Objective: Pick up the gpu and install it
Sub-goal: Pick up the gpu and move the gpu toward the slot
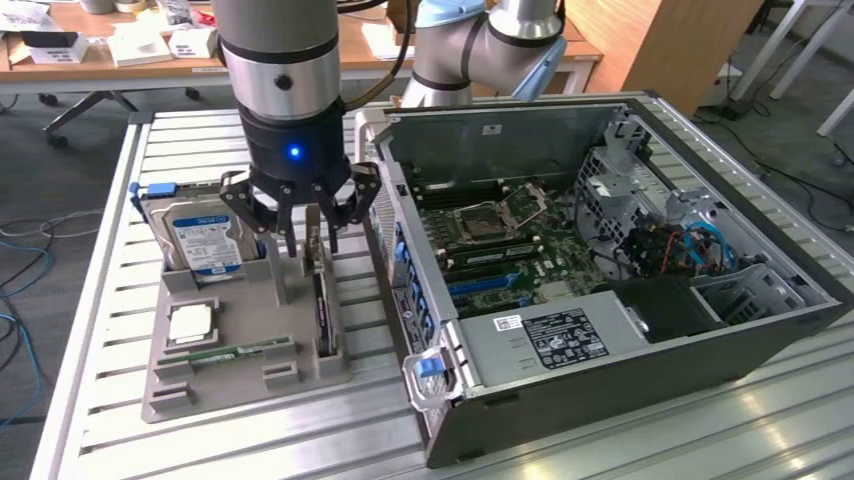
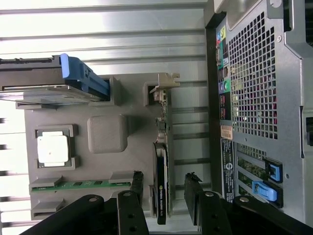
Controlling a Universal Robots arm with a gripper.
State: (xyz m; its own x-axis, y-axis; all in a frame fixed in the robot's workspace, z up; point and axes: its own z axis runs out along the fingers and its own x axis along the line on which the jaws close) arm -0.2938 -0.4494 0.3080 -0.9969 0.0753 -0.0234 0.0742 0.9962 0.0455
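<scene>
Flanking the gpu (image 1: 323, 312) stand hard drive (image 1: 207, 240) and case (image 1: 747, 300).

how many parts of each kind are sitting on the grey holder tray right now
hard drive: 1
processor chip: 1
memory stick: 1
gpu: 1
total: 4

Gpu (image 2: 161, 188): thin dark card, silver bracket at one end, standing on its long edge in a slot of the grey holder (image 2: 105, 161).
</scene>
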